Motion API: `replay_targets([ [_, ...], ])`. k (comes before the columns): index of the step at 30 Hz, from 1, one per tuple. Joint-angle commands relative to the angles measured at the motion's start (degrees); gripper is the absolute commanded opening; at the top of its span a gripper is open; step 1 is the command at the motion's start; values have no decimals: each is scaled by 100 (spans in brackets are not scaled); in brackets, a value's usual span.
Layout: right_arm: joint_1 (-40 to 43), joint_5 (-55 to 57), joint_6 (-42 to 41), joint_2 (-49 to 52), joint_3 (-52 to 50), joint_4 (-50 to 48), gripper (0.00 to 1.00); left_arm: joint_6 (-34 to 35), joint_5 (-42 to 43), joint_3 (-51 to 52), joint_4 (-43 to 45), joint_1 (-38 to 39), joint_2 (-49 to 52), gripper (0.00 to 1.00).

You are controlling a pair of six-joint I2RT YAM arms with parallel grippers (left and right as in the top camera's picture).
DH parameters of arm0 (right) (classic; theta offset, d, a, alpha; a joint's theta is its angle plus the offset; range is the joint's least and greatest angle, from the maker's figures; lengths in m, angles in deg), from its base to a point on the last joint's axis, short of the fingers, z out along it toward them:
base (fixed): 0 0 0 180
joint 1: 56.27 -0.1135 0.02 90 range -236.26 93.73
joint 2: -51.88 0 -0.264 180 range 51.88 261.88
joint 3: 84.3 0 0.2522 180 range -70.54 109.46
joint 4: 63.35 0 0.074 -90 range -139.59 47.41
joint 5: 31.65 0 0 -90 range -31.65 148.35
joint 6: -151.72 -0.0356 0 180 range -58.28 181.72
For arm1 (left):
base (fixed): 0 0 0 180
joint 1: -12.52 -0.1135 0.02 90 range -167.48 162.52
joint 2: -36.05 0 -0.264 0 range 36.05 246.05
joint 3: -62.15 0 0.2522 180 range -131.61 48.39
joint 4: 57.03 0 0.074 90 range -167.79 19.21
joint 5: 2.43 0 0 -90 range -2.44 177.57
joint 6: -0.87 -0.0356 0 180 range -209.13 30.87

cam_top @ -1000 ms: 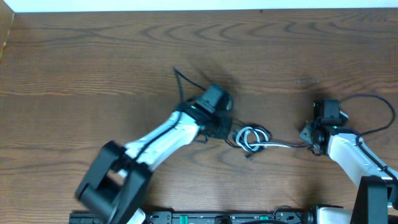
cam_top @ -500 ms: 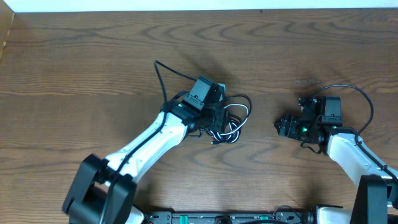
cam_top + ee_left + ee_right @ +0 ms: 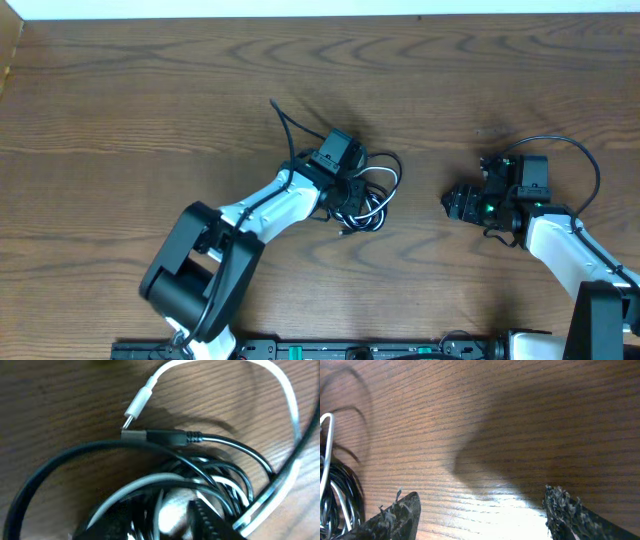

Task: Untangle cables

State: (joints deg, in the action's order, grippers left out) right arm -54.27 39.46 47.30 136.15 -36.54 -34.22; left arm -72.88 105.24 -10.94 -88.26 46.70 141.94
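The cables (image 3: 377, 196) lie in one small tangle on the wooden table, just right of centre. My left gripper (image 3: 350, 198) is at the tangle's left side. In the left wrist view it (image 3: 170, 520) is closing on the bundle, with black and white strands running between the jaws. The white cable (image 3: 282, 385) arcs across the top and ends in a free plug (image 3: 135, 409). A black cable's plug (image 3: 152, 437) lies just below that plug. My right gripper (image 3: 455, 203) is open and empty, a short way right of the tangle. In the right wrist view it (image 3: 480, 515) has bare wood between its fingers, and the tangle (image 3: 332, 485) is at the left edge.
The thick black arm wire (image 3: 575, 160) loops behind my right wrist. Another arm wire (image 3: 288, 128) rises behind my left wrist. The table's far edge (image 3: 320, 16) runs along the top of the overhead view.
One second ago the white cable was stretched between the tangle and my right gripper. My right gripper has let go and opened. My left gripper has dragged the tangle left and farther back.
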Motion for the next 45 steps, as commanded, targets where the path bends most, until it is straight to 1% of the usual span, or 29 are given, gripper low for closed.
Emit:
replay_targets([
  [1, -7, -57, 33, 103, -116, 87, 76, -57, -42, 66, 125, 15, 343, 24],
  [2, -7, -57, 33, 103, -116, 92, 76, -55, -42, 66, 153, 31, 393, 13],
  [3, -7, -59, 33, 103, -116, 94, 76, -11, -39, 66, 162, 50, 411, 8],
  [5, -7, -92, 35, 103, -116, 94, 77, 116, -15, 61, 197, 92, 393, 7],
  [7, -13, -258, 37, 103, -116, 87, 77, 184, 212, 37, 223, 101, 245, 7],
  [9, -22, -671, 162, 103, -116, 68, 80, 188, 686, 11, 317, 87, 9, 7],
  [10, -22, -1252, 531, 103, -116, 42, 80, 249, 979, 11, 420, 90, -179, 7],
  [13, -22, -2159, 1003, 103, -116, 17, 80, 428, 1432, 11, 520, 90, -527, 7],
  [16, -22, -2570, 1176, 103, -116, 15, 75, 446, 2002, 11, 522, 90, -798, 7],
  [18, -22, -2669, 1176, 103, -116, 2, 73, 448, 2212, 11, 531, 90, -841, 7],
  [20, -22, -2916, 1176, 103, -116, -46, 73, 507, 2240, 11, 542, 90, -848, 8],
  [22, -22, -3327, 1174, 103, -116, -164, 72, 511, 2243, 11, 546, 94, -848, 7],
  [24, -24, -3757, 1174, 103, -116, -332, 72, 664, 2243, 11, 590, 94, -848, 7],
  [27, -28, -3932, 1174, 103, -116, -415, 72, 914, 2317, 11, 754, 94, -848, 7],
  [28, -35, -3932, 1172, 103, -116, -409, 72, 968, 2430, 11, 835, 94, -848, 7],
  [30, -101, -3934, 1172, 103, -116, -409, 71, 1220, 2951, 11, 1215, 96, -848, 7],
  [33, -227, -3939, 1172, 103, -116, -413, 69, 1545, 3056, 11, 1464, 94, -848, 7],
  [34, -262, -3954, 1169, 103, -116, -413, 66, 1565, 3058, 11, 1480, 94, -848, 7],
  [36, -348, -4186, 1169, 103, -116, -479, 56, 1585, 3080, 11, 1475, 103, -848, 7],
  [37, -372, -4323, 1169, 103, -116, -553, 48, 1606, 3104, 11, 1478, 107, -848, 7],
  [38, -387, -4360, 1167, 103, -116, -621, 36, 1641, 3128, 11, 1480, 127, -848, 8],
  [39, -398, -4354, 1145, 103, -116, -741, 10, 1690, 3143, 11, 1478, 144, -848, 8],
  [40, -396, -4264, 1091, 103, -116, -820, 1, 1685, 3165, 11, 1478, 166, -848, 7],
  [42, -393, -3923, 857, 103, -116, -857, 1, 1685, 3165, 11, 1460, 168, -848, 7],
  [44, -393, -2682, 400, 103, -116, -664, 1, 1600, 3163, 11, 1453, 138, -848, 7],
  [45, -391, -1875, 72, 103, -116, -461, 1, 1493, 3156, 11, 1425, 111, -848, 7],
])
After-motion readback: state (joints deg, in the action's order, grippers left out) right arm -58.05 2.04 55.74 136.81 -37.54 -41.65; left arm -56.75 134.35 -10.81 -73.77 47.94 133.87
